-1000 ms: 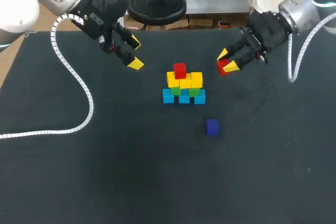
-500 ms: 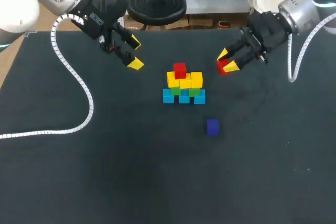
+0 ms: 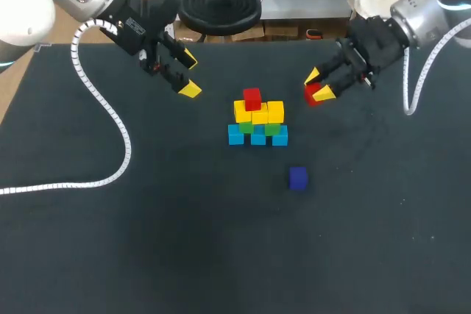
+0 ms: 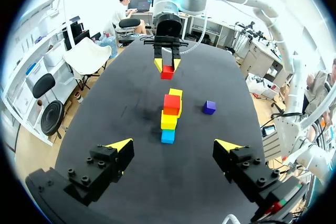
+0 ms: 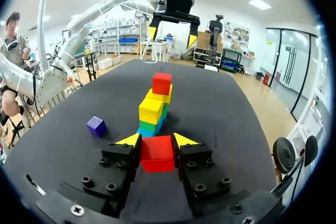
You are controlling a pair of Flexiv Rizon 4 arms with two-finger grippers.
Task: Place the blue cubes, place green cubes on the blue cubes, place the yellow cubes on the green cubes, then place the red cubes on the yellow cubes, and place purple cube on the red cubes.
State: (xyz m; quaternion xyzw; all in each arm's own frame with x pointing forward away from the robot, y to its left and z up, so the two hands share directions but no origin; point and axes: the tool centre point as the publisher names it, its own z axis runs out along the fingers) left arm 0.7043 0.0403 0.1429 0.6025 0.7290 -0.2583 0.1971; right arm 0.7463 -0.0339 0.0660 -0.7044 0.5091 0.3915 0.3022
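Head view: my right gripper (image 3: pixel 318 86) is clamped on a red cube (image 3: pixel 314 94), off to the right of the pyramid (image 3: pixel 257 134) and apart from it. The placed red cube (image 3: pixel 252 98) already sits on the yellow cubes (image 3: pixel 274 111), so I judge the second red is in hand. Next I carry it beside that one and lower it. The purple cube (image 3: pixel 297 177) lies loose. My left gripper (image 3: pixel 188 75) hangs wide and empty. The right wrist view shows both fingers pressing the cube's sides.

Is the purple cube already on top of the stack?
No, the purple cube lies alone, apart from the stack, which is topped by a red cube.
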